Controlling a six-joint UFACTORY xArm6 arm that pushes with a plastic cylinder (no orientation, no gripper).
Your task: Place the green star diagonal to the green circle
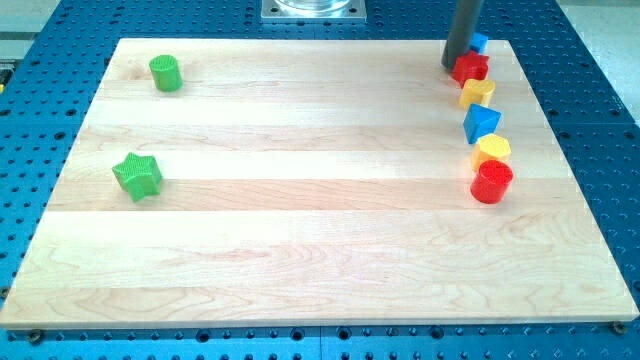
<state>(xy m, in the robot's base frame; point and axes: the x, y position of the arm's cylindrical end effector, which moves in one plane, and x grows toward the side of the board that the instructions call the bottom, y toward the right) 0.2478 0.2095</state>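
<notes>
My tip (456, 66) sits at the red star (471, 67), seemingly touching; no pincer shows, well apart from the green star (137, 175).

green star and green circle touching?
Apart. The camera view shows bare board between the green star and the green circle.

There are no words, numbers or signs to read here. The wooden worktop (320, 250) is plain, and the little coloured blocks seem to have nothing written on them, though they are small, so tiny marks could be missed.
</notes>
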